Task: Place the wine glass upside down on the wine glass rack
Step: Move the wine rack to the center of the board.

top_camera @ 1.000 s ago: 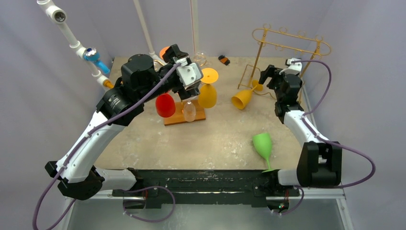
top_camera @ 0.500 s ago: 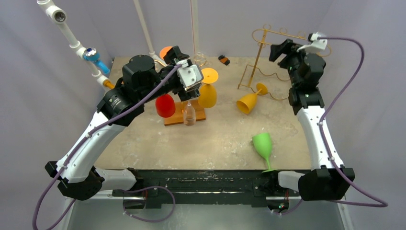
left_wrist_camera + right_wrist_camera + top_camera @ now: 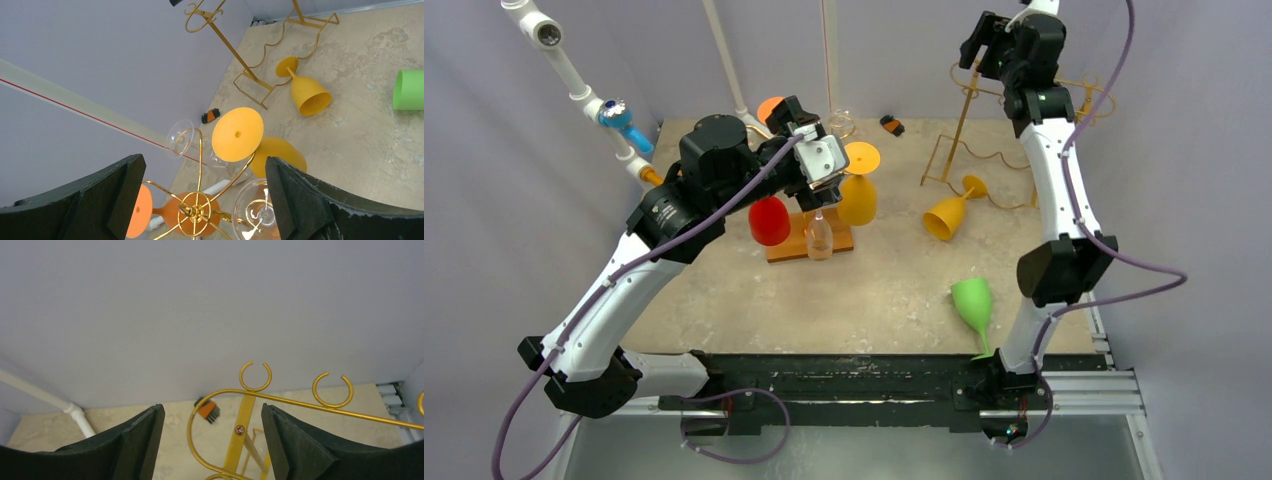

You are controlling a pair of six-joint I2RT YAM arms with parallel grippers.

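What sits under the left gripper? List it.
A small gold rack with clear glasses and a red, a yellow and an orange glass hanging upside down. From above, the left gripper hides the rack's top.

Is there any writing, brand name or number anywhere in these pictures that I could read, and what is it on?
No text can be read in any view.
Left arm's black joint: a faint white mark, too small to read.
Nothing else shows any print.
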